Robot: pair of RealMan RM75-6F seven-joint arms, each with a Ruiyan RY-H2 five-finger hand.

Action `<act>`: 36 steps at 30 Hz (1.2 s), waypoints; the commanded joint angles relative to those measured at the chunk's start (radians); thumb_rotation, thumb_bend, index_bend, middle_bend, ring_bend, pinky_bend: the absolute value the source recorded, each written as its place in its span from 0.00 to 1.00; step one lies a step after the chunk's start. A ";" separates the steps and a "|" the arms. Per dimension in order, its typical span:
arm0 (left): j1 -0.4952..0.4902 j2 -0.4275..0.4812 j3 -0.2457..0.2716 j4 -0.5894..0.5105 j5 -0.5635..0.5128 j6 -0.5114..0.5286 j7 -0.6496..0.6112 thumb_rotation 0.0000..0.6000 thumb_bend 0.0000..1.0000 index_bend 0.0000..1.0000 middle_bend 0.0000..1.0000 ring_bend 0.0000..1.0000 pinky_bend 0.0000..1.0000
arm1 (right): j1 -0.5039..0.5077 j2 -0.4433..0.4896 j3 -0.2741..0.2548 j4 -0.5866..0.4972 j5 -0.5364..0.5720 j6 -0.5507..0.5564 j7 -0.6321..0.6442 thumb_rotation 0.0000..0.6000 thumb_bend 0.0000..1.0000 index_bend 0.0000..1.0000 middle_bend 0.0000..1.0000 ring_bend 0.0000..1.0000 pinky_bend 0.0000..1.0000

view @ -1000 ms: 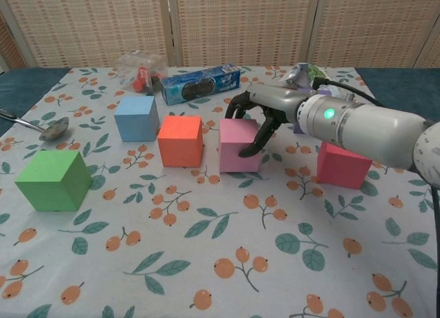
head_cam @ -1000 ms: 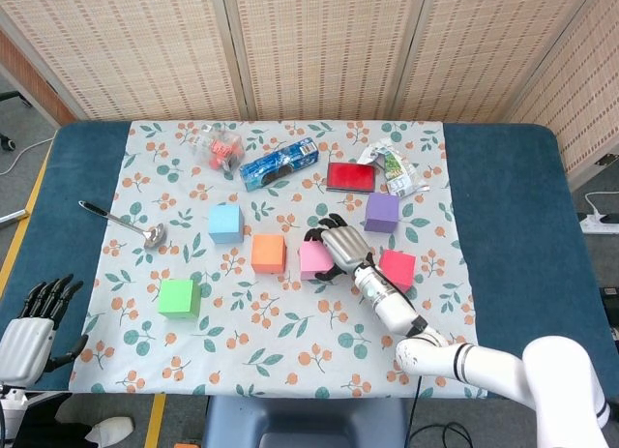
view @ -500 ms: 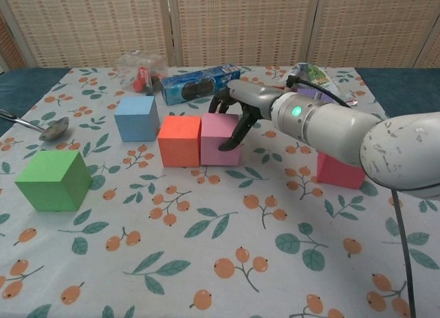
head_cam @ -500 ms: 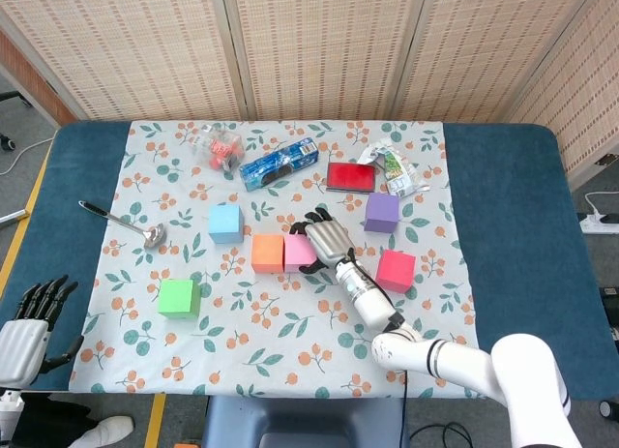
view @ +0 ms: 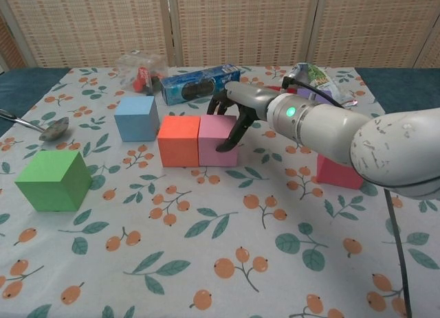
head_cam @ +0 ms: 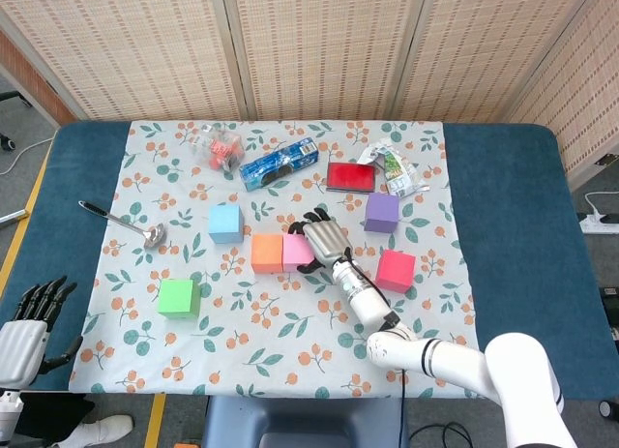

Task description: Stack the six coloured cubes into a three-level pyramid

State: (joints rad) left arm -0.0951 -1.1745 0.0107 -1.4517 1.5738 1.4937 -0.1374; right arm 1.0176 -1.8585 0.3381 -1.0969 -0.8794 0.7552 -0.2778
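Mid-cloth: pink cube (view: 217, 140) touching orange cube (view: 179, 140) side by side | right hand (view: 234, 112) wraps the pink cube, fingers behind its back face, thumb on its front face | blue cube (head_cam: 225, 223) behind-left, green cube (head_cam: 178, 297) front-left, purple cube (head_cam: 382, 212) and red cube (head_cam: 396, 270) right | left hand (head_cam: 27, 322) off the cloth, fingers spread, holding nothing.

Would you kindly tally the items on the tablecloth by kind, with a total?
Coloured cubes: 6 (green, blue, orange, pink, purple, red)
Snack packets: 3 (blue biscuit pack, clear packet, green wrapper)
Red box: 1
Ladle: 1
Total: 11
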 commanded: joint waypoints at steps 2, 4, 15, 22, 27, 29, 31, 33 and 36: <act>0.000 0.000 -0.001 -0.001 0.001 0.001 0.001 1.00 0.34 0.08 0.00 0.00 0.00 | 0.002 0.005 0.002 -0.012 0.007 0.000 -0.003 1.00 0.15 0.32 0.37 0.12 0.00; 0.000 0.000 0.000 -0.001 0.001 0.001 0.002 1.00 0.34 0.08 0.00 0.00 0.00 | 0.003 0.006 0.001 -0.016 0.009 0.003 -0.007 1.00 0.15 0.32 0.37 0.12 0.00; 0.002 0.003 0.002 -0.004 0.000 -0.001 0.005 1.00 0.34 0.08 0.00 0.00 0.00 | 0.002 0.021 -0.005 -0.039 0.026 0.013 -0.022 1.00 0.15 0.31 0.37 0.12 0.00; 0.003 0.003 0.002 -0.005 0.001 0.000 0.003 1.00 0.34 0.08 0.00 0.00 0.00 | 0.007 0.014 -0.008 -0.034 0.033 0.010 -0.023 1.00 0.15 0.31 0.37 0.12 0.00; 0.004 0.000 0.003 0.001 -0.002 -0.004 0.000 1.00 0.34 0.08 0.00 0.00 0.00 | 0.013 0.004 -0.009 -0.017 0.036 0.008 -0.024 1.00 0.14 0.31 0.37 0.12 0.00; 0.004 0.000 0.003 0.001 -0.002 -0.004 -0.001 1.00 0.34 0.08 0.00 0.00 0.00 | 0.014 0.002 -0.008 -0.015 0.036 0.008 -0.023 1.00 0.15 0.31 0.37 0.12 0.00; 0.004 -0.001 0.003 0.003 -0.003 -0.004 -0.003 1.00 0.34 0.08 0.00 0.00 0.00 | 0.015 0.000 -0.008 -0.012 0.037 0.006 -0.022 1.00 0.14 0.31 0.37 0.12 0.00; 0.005 -0.003 0.003 0.006 -0.003 -0.004 -0.006 1.00 0.34 0.08 0.00 0.00 0.00 | 0.017 -0.006 -0.008 -0.008 0.036 0.003 -0.019 1.00 0.14 0.31 0.37 0.12 0.00; 0.004 -0.004 0.003 0.010 -0.002 -0.005 -0.009 1.00 0.34 0.08 0.00 0.00 0.00 | 0.020 -0.010 -0.008 -0.002 0.033 0.005 -0.017 1.00 0.15 0.30 0.37 0.12 0.00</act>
State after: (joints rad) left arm -0.0906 -1.1786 0.0137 -1.4414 1.5715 1.4892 -0.1466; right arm 1.0373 -1.8685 0.3304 -1.0989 -0.8458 0.7599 -0.2950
